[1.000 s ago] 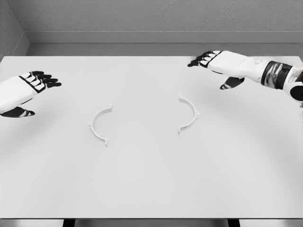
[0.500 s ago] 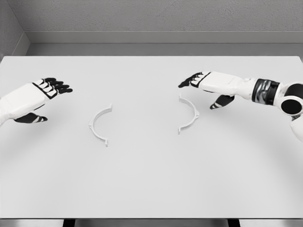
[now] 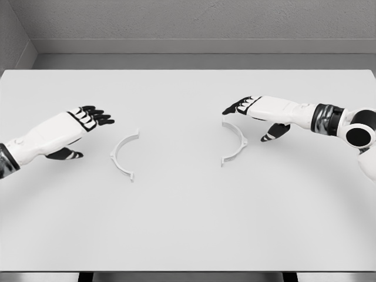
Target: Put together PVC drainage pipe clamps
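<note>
Two white half-ring clamp pieces lie apart on the white table (image 3: 188, 223). The left clamp half (image 3: 120, 154) curves open toward the right; the right clamp half (image 3: 235, 142) curves open toward the left. My left hand (image 3: 88, 120) hovers just left of the left half, fingers spread and holding nothing. My right hand (image 3: 249, 111) hangs over the top end of the right half, fingers stretched out to the left, thumb (image 3: 273, 134) pointing down beside the arc. Neither hand grips a piece.
The table's far edge is separated from a grey wall (image 3: 188, 23) at the back by a strip of floor. Its front edge (image 3: 188, 271) runs along the bottom of the view.
My left hand has moved right, closer to the left clamp half. My right hand swept left and down to the right half, then settled slightly lower. Both clamp pieces stayed put.
</note>
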Controlling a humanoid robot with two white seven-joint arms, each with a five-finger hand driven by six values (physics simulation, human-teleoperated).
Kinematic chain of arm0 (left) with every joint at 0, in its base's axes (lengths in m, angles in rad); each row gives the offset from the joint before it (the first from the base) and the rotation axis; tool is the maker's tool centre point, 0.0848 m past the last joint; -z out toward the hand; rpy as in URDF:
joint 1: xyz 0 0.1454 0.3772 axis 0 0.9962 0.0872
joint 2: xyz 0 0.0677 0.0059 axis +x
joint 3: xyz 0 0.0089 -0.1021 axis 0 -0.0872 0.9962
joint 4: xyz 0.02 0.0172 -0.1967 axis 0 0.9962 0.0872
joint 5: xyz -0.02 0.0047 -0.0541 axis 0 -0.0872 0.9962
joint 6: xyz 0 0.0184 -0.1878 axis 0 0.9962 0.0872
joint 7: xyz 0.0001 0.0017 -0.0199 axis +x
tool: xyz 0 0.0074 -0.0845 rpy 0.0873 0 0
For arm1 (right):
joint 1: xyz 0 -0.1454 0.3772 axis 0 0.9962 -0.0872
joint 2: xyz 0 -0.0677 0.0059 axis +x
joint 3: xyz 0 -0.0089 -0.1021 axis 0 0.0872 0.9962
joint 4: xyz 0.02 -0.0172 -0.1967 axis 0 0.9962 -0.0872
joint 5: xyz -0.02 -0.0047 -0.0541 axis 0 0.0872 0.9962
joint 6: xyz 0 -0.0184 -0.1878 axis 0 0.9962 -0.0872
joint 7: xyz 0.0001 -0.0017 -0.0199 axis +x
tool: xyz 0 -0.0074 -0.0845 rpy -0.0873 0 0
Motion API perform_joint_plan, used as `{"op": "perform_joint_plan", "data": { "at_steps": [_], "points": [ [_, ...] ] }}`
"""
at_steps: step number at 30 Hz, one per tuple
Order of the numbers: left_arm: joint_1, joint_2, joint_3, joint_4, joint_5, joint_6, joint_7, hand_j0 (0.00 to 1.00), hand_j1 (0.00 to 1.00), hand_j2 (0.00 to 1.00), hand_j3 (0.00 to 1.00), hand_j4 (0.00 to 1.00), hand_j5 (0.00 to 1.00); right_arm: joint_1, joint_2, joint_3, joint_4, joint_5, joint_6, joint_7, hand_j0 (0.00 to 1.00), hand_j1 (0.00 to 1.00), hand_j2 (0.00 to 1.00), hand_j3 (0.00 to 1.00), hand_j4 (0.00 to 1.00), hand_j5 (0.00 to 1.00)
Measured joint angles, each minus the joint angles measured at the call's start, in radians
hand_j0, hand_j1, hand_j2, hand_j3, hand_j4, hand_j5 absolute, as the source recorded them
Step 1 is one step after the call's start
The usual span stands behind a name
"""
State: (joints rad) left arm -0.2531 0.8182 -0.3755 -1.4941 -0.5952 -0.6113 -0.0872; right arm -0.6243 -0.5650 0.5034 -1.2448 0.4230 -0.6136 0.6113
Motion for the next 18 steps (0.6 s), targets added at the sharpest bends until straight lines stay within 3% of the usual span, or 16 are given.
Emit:
{"op": "perform_joint_plan", "data": {
  "at_steps": [9, 18],
  "points": [
    [-0.035, -0.04, -0.031, 0.002, -0.006, 0.0, -0.033, 1.0, 1.0, 1.0, 1.0, 1.0, 1.0, -0.005, 0.03, -0.002, 0.07, -0.003, 0.0, 0.0, 1.0, 1.0, 1.0, 1.0, 1.0, 1.0],
    [-0.069, -0.075, -0.084, 0.008, -0.023, 0.0, -0.045, 1.0, 1.0, 1.0, 1.0, 1.0, 1.0, -0.014, 0.06, -0.004, 0.091, -0.004, 0.0, 0.0, 1.0, 1.0, 1.0, 1.0, 1.0, 1.0]
  ]
}}
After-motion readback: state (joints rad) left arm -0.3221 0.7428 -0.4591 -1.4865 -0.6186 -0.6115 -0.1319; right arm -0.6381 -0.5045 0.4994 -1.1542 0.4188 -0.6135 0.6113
